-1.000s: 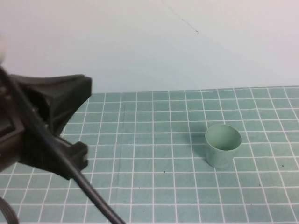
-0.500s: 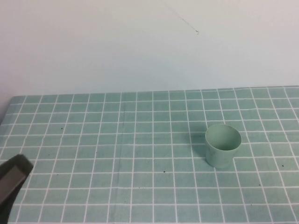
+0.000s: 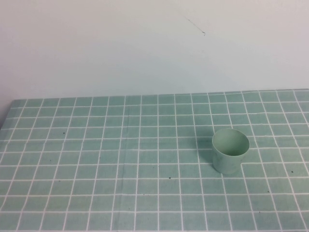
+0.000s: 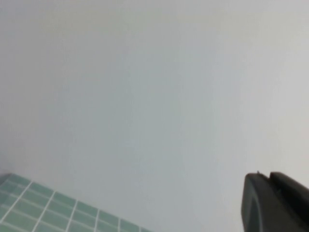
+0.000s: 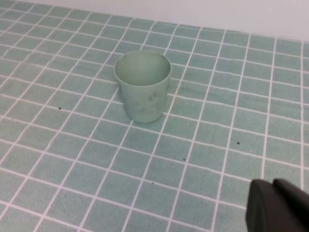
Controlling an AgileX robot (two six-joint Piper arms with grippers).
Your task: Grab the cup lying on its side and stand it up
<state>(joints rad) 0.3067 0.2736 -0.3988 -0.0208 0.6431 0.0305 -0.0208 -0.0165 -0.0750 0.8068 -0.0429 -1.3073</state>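
The cup (image 3: 230, 155) stands upright, mouth up, on the green grid-patterned bench (image 3: 96, 159) toward its right edge, bearing no legible marking, while the left gripper (image 4: 277, 203) and right gripper (image 5: 277, 205) are both closed and hold nothing.

We count one cup (image 3: 230, 151). It is small and pale green. We count one table (image 3: 96, 145) with a green checked cloth. We see one dark gripper tip (image 4: 276, 203) in the left wrist view and one (image 5: 277, 207) in the right, maybe pressed shut.
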